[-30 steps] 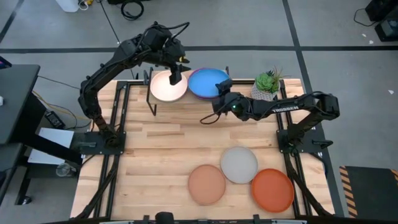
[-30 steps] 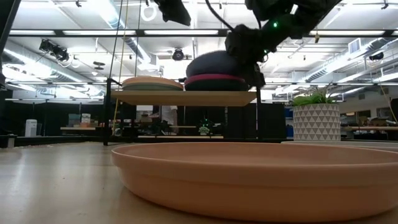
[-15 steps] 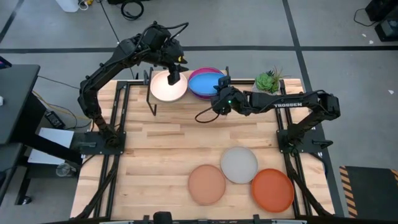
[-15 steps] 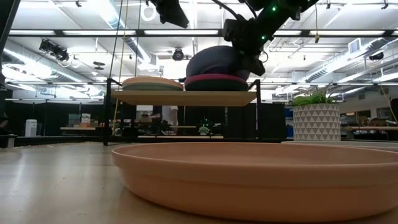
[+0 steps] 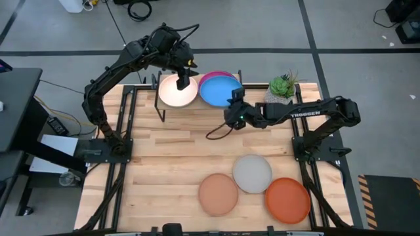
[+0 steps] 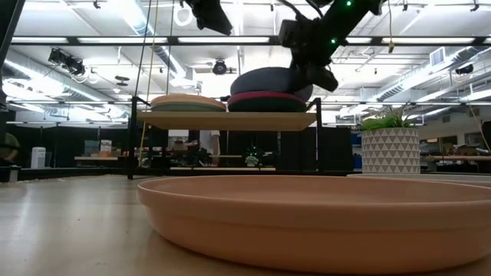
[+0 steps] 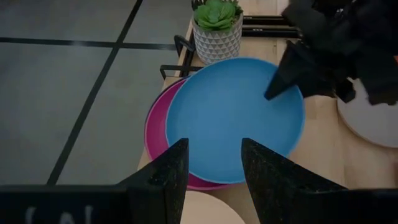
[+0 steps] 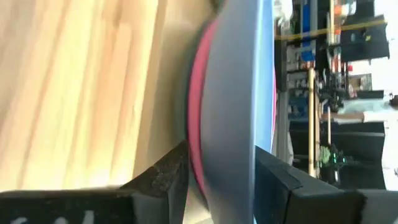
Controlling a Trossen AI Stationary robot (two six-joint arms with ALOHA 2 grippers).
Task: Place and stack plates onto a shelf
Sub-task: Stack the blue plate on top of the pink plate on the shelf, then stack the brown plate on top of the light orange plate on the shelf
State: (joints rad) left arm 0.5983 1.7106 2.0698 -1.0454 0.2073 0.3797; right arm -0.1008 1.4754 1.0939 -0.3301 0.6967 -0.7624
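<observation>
While our right gripper (image 5: 232,103) has its fingers clamped on the near edge of the bright blue plate (image 5: 218,90), that plate sits tilted on top of the magenta plate (image 5: 209,79) on the shelf (image 6: 227,119). Looking down, the shelf is at about 12 o'clock on the table. Our left gripper (image 5: 185,80) hovers over the cream plate (image 5: 174,93) at the shelf's other end, fingers apart, holding nothing. Down at 5 o'clock we've got the tan-peach plate (image 5: 218,194), grey plate (image 5: 252,173) and orange plate (image 5: 287,200) sitting close together. A potted plant (image 5: 281,88) stands beside the shelf.
</observation>
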